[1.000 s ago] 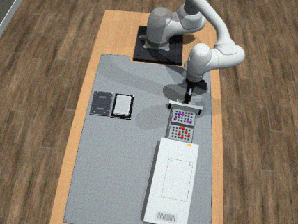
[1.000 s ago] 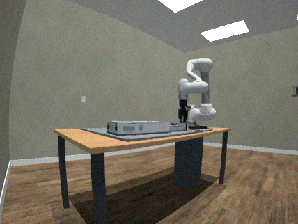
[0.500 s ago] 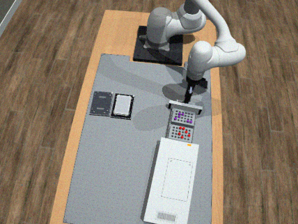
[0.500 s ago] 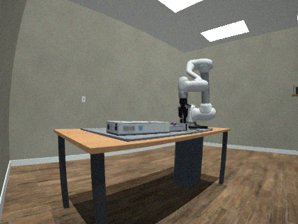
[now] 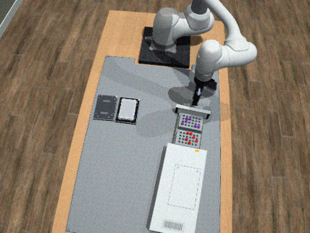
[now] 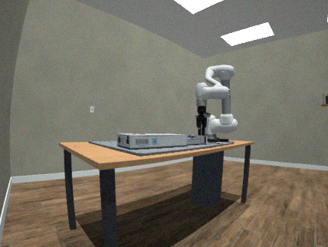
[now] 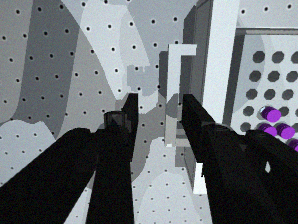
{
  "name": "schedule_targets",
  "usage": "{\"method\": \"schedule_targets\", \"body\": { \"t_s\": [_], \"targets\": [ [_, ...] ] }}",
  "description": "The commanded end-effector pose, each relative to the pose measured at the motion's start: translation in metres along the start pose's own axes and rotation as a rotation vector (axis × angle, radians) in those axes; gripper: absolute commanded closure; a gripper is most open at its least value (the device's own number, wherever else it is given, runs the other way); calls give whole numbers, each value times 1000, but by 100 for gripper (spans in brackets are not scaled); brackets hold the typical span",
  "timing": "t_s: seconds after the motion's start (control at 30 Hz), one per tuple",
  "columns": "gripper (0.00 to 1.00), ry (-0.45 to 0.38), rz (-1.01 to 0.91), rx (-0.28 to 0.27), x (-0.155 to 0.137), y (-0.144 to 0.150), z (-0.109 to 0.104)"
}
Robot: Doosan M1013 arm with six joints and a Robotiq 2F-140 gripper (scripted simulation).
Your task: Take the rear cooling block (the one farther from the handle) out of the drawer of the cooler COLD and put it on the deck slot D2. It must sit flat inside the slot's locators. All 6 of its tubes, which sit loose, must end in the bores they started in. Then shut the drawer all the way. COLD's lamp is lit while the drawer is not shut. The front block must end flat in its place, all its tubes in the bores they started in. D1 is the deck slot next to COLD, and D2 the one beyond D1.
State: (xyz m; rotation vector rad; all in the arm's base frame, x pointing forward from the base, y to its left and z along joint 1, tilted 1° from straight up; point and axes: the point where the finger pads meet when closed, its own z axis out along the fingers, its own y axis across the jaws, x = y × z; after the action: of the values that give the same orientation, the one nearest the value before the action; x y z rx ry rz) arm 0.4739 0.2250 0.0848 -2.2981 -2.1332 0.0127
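Note:
The white cooler COLD [image 5: 182, 188] [image 6: 151, 140] has its drawer [image 5: 176, 127] pulled out, and its orange lamp [image 5: 196, 150] is lit. The rear block with red tubes [image 5: 190, 137] sits next to the cooler body. The front block with purple tubes [image 5: 192, 122] [image 7: 272, 115] sits by the drawer handle [image 5: 193, 110] [image 7: 173, 90]. My gripper [image 5: 195, 102] [image 6: 201, 128] [image 7: 160, 108] points down at the handle. Its fingers stand partly apart, with the thin white handle bar showing between them, nearer the right finger. Nothing is gripped. The dark slot D2 [image 5: 105, 107] lies far left, beyond D1 [image 5: 127, 109].
The grey perforated deck mat [image 5: 119, 174] [image 7: 60, 60] covers the wooden table [image 5: 80, 119] [image 6: 96, 153]. D1 carries a pale plate. The arm's black base [image 5: 164, 54] stands at the table's far end. The drawer's white front panel [image 7: 220, 60] rises just right of my fingers.

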Motion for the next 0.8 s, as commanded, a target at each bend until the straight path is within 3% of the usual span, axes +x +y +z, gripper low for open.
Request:
{"method": "schedule_targets", "body": {
  "t_s": [0.0,0.77],
  "targets": [
    [66,1,0,-1,0,0,-3],
    [66,1,0,-1,0,1,-31]
  ]
}}
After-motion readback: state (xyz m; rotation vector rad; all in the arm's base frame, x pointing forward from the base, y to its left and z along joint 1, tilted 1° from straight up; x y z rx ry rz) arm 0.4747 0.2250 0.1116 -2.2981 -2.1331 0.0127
